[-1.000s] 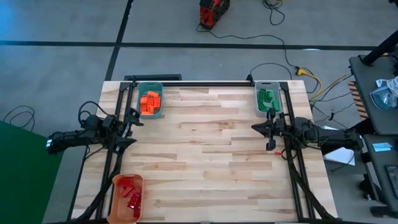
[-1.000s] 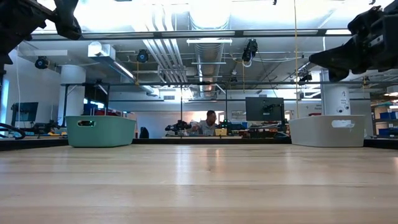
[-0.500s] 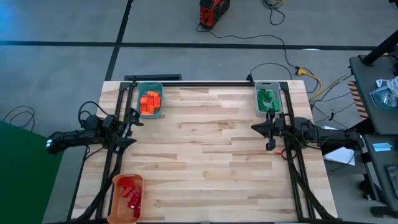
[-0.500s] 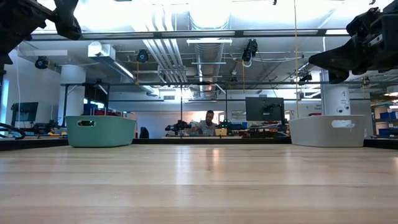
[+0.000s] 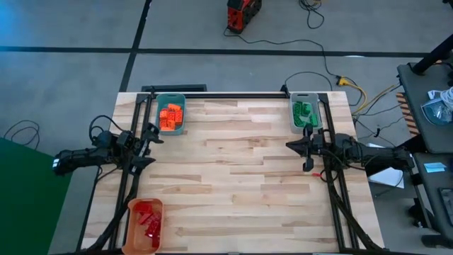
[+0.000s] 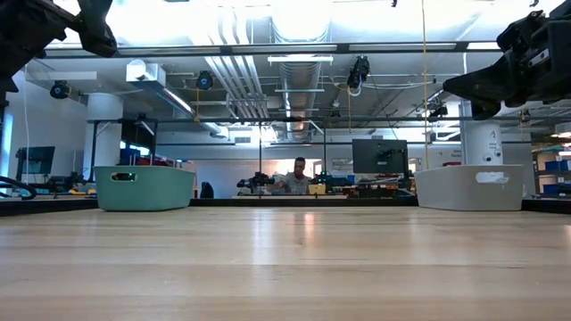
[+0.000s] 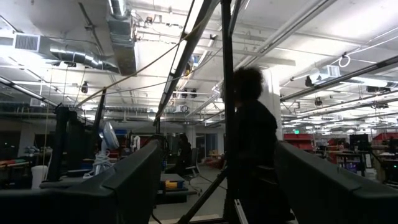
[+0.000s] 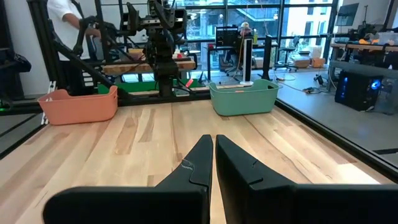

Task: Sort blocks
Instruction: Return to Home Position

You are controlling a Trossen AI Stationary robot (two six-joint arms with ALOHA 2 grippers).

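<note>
The blocks lie sorted in three bins. Orange blocks (image 5: 170,116) fill the teal bin (image 5: 170,98) at the far left. Green blocks (image 5: 304,113) are in the grey bin (image 5: 303,95) at the far right, and red blocks (image 5: 148,220) in the orange bin (image 5: 133,239) at the near left. My left gripper (image 5: 149,144) hovers open above the table's left edge, its fingers (image 7: 134,177) wide apart with nothing between them. My right gripper (image 5: 289,146) hovers shut over the table's right side, below the grey bin in the high view, fingertips together (image 8: 213,142), holding nothing.
The wooden tabletop (image 5: 233,177) stretches between the two arms. Black frame rails (image 5: 338,205) run along the left and right edges. In the low view both grippers hang well above the table surface (image 6: 285,259). A person (image 6: 299,176) sits in the room beyond the far edge.
</note>
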